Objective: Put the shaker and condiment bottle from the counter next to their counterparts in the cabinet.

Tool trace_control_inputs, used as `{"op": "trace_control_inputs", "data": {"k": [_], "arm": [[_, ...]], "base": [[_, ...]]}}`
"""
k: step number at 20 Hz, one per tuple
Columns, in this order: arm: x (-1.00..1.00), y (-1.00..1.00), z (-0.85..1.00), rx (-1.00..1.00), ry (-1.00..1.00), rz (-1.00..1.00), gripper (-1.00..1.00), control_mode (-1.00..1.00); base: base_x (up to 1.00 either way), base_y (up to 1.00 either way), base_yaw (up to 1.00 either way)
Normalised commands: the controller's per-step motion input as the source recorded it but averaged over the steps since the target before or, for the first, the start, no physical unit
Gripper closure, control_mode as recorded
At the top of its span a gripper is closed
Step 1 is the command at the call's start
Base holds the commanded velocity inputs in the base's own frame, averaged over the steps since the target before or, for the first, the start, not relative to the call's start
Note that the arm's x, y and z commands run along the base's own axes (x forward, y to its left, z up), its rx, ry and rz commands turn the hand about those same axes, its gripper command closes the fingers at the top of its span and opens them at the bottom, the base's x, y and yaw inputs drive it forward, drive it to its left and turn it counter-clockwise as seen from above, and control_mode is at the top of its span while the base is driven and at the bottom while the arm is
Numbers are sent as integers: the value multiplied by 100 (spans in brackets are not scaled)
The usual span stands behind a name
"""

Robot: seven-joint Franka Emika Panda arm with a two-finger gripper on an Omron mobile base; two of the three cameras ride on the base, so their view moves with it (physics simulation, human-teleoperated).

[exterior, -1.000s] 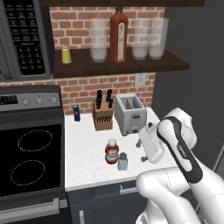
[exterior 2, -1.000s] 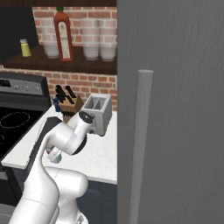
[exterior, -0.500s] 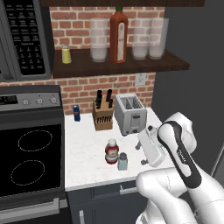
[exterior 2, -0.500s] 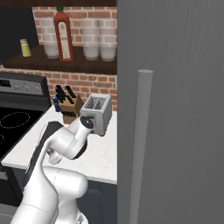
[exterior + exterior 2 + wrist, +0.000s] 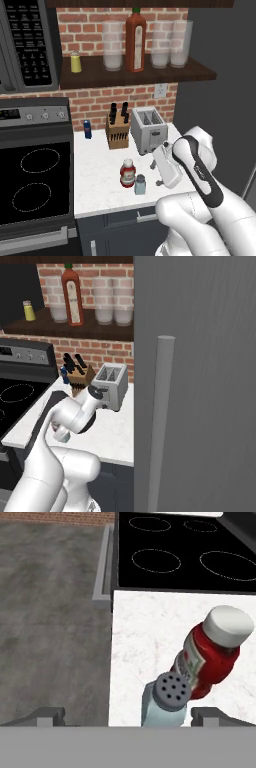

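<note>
You are looking at a home kitchen: a black stove (image 5: 35, 180) beside a white marble counter (image 5: 100, 165), a toaster (image 5: 148, 131), a knife block (image 5: 117, 131), a microwave (image 5: 27, 45) and brick backsplash (image 5: 90, 102).

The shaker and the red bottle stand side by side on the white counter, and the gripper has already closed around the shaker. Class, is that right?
Not quite. The shaker and the red bottle do stand side by side on the white counter, but the gripper is open, not closed around the shaker: the hand view shows its fingertips spread wide on either side.
</note>
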Motion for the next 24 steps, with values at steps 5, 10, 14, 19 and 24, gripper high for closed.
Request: {"op": "trace_control_inputs", "data": {"k": [5,10,14,19,24], "arm": [[9,13,-19,0,0,0,-100,-100],[0,0,-11,0,0,0,-100,-100],[0,4,-36,-6,0,0,-100,-100],[2,9,-37,-6,0,0,-100,-100],[5,4,-19,-2,0,0,-100,-100]], "base": [[0,0,0],[0,0,0],[0,0,0],[0,0,0],[0,0,0]]}}
